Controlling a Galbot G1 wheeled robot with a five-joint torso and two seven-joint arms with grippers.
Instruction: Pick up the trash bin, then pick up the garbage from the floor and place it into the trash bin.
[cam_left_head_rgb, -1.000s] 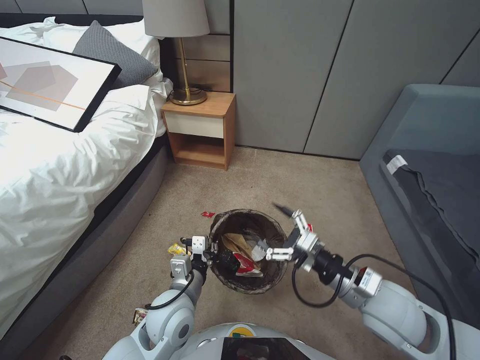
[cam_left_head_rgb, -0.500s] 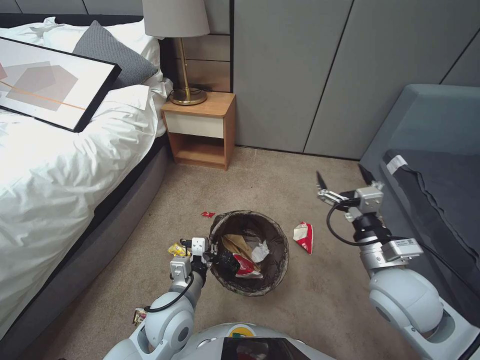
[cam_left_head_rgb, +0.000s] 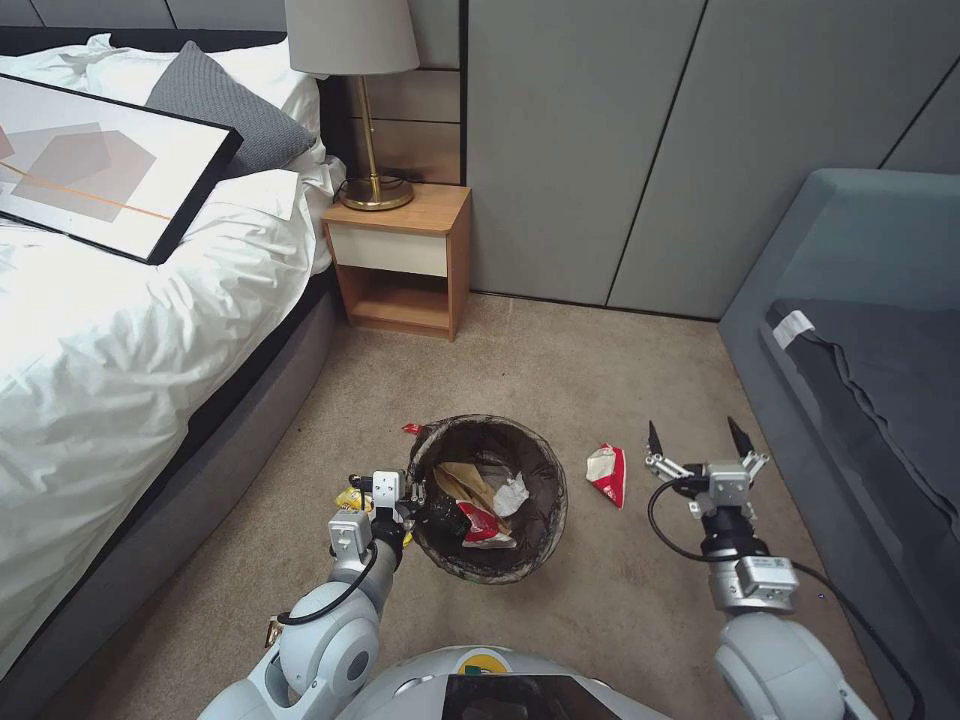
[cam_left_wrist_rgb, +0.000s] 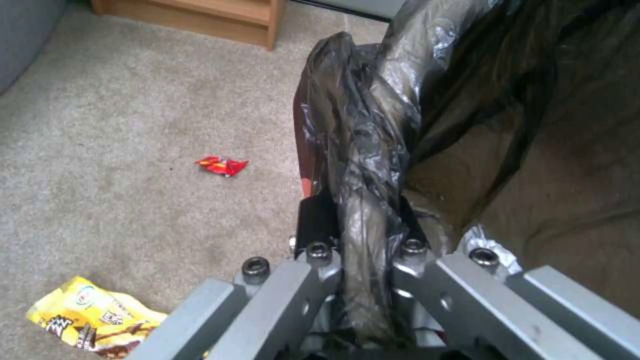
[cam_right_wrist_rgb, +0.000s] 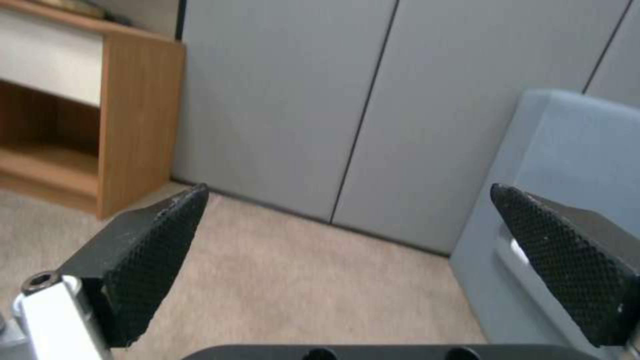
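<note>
The trash bin (cam_left_head_rgb: 552, 498) with its dark liner stands on the carpet. My left gripper (cam_left_head_rgb: 414, 509) is shut on its near-left rim, and the left wrist view shows the left gripper (cam_left_wrist_rgb: 363, 225) clamped on the bunched liner. Tan paper, white tissue and a red-and-white cup lie inside. Garbage on the floor: a crushed red-and-white cup (cam_left_head_rgb: 607, 474) right of the bin, a small red wrapper (cam_left_head_rgb: 411, 429) (cam_left_wrist_rgb: 222, 165) behind it, and a yellow wrapper (cam_left_head_rgb: 350, 498) (cam_left_wrist_rgb: 93, 318) by my left wrist. My right gripper (cam_left_head_rgb: 698, 439) (cam_right_wrist_rgb: 360, 240) is open and empty, right of the crushed cup.
The bed (cam_left_head_rgb: 120, 340) runs along the left, and a wooden nightstand (cam_left_head_rgb: 405, 262) with a lamp stands behind the bin. A grey sofa (cam_left_head_rgb: 860, 330) lies close on the right. Another wrapper (cam_left_head_rgb: 272, 630) lies by my left elbow. Open carpet stretches between the bin and the wall.
My right gripper left the bin's right rim, swung out toward the sofa, then came back lower and nearer. The crushed cup on the floor is uncovered. The bin shifted slightly left.
</note>
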